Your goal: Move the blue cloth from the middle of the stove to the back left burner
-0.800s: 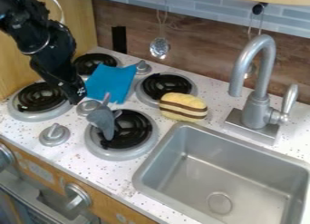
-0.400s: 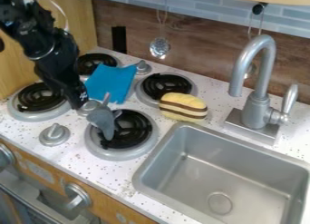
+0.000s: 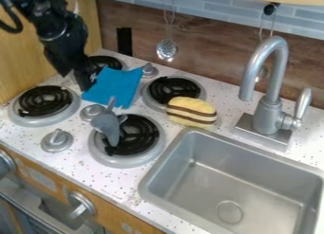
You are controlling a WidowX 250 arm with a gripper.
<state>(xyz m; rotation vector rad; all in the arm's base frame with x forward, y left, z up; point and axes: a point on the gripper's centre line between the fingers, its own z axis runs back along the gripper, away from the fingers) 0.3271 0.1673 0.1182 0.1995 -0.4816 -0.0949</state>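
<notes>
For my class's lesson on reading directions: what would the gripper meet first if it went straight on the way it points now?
Most likely the edge of the blue cloth, as the gripper points down at its side. Depth is unclear, so it might meet the speckled counter there instead.

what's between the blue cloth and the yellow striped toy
A round black-coiled burner lies between the blue cloth and the yellow striped toy, as the camera view shows.

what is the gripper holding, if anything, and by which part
It can't be told: the gripper is at the blue cloth's left edge, but a grip isn't clear.
</notes>
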